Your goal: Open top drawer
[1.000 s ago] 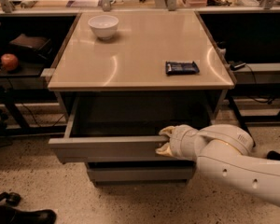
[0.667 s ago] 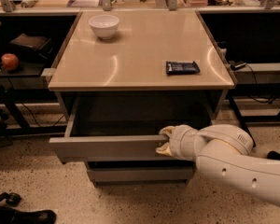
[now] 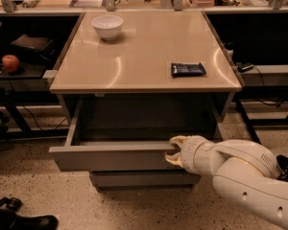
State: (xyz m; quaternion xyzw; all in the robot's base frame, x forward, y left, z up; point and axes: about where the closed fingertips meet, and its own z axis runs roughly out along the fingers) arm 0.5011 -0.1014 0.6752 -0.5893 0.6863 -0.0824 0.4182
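The top drawer [image 3: 110,156] of the beige-topped cabinet stands pulled well out, its flat grey front nearest me and its shallow dark interior showing behind it. My gripper [image 3: 174,151] is at the right part of the drawer front's top edge, one pale finger above the edge and one in front of the panel. My white arm [image 3: 245,174] comes in from the lower right. A narrower grey drawer front [image 3: 141,178] sits shut below.
On the cabinet top [image 3: 144,56] stand a white bowl [image 3: 108,26] at the back left and a dark flat packet [image 3: 187,69] at the right. A shelf at the left holds a red apple [image 3: 10,62]. A dark object [image 3: 19,218] lies on the speckled floor.
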